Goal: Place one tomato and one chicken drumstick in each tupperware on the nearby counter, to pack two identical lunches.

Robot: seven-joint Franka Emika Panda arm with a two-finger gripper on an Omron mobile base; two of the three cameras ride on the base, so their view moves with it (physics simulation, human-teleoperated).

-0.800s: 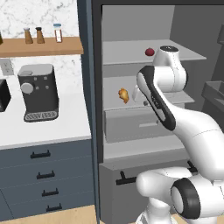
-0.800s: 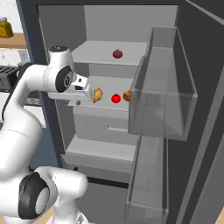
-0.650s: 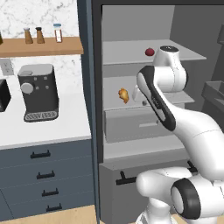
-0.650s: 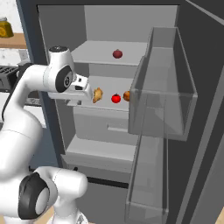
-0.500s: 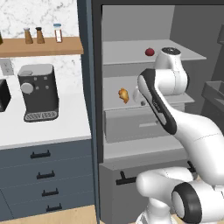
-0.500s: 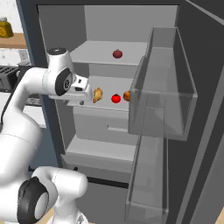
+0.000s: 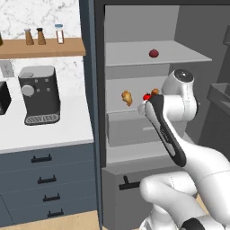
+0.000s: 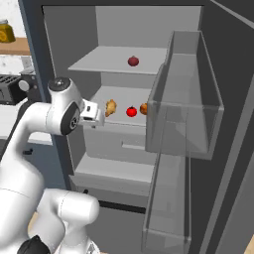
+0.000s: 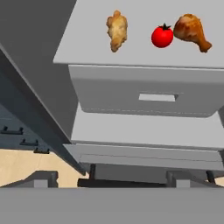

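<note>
Hand view: fingers (image 9: 111, 178) spread, empty | shelf (image 9: 87, 39): pale drumstick (image 9: 117, 29), tomato (image 9: 162, 36) beside brown drumstick (image 9: 191, 31)

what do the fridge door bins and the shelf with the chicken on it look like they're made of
The door bins look like clear plastic or glass: the fridge interior shows through their pale, glossy walls. The shelf under the chicken drumstick and tomato looks like an opaque, matte light-grey panel, with no shine or grain; plastic or painted metal, the render leaves it open.

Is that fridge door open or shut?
Open. The fridge door is swung wide, baring the shelf with its tomato.
</note>
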